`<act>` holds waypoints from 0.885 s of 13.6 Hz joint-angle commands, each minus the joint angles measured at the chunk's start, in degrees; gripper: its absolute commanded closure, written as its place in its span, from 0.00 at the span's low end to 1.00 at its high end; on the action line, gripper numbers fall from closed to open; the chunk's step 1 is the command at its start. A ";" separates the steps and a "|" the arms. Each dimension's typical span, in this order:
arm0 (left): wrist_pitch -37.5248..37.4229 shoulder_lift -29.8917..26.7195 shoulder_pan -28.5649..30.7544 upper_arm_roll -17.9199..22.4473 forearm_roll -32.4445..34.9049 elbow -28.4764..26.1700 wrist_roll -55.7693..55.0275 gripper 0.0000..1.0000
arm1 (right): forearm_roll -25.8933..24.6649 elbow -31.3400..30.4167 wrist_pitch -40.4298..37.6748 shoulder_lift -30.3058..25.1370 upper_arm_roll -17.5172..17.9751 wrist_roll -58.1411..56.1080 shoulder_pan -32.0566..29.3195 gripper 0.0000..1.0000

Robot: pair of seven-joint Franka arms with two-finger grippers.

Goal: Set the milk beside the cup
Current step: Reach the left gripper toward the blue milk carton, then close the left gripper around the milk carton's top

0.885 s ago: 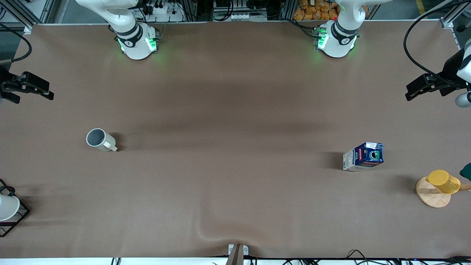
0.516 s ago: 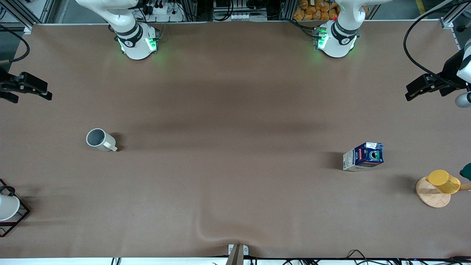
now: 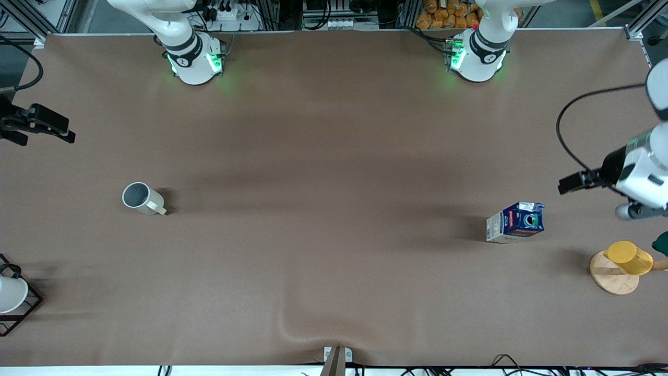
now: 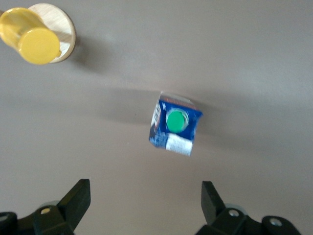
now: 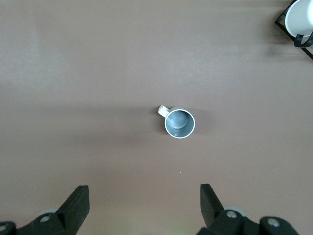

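Note:
The milk [image 3: 515,222], a dark blue and white carton with a green cap, stands on the table toward the left arm's end. In the left wrist view the milk [image 4: 175,125] shows from above, apart from the fingers. My left gripper [image 3: 571,184] is open and empty, up over bare table beside the milk; it also shows in the left wrist view [image 4: 145,200]. The cup [image 3: 142,199], an off-white mug with a grey inside, stands toward the right arm's end and shows in the right wrist view [image 5: 179,123]. My right gripper [image 3: 52,128] waits open and empty over that end's edge, seen also in the right wrist view [image 5: 144,203].
A yellow cup [image 3: 629,257] on a wooden disc [image 3: 610,279] stands nearer the front camera than the milk, at the left arm's end. A white cup [image 3: 10,295] in a black wire rack [image 3: 28,308] stands at the right arm's end. A dark green thing [image 3: 661,243] shows at the edge.
My left arm has swung in over the table toward the milk and now hangs high up, off to one side of it. The right gripper has barely moved. The milk and the cup have not moved.

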 commanded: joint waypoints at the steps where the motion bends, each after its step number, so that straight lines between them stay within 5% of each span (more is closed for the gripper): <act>1: 2.52 2.69 0.23 0.00 -1.66 -0.16 1.40 0.00 | 0.42 0.59 -0.16 -0.01 0.04 1.22 0.20 0.00; 12: 15.18 4.54 -0.65 -0.71 -0.78 -9.13 3.42 0.00 | 0.42 -0.02 -0.25 0.07 -0.04 0.52 -0.42 0.00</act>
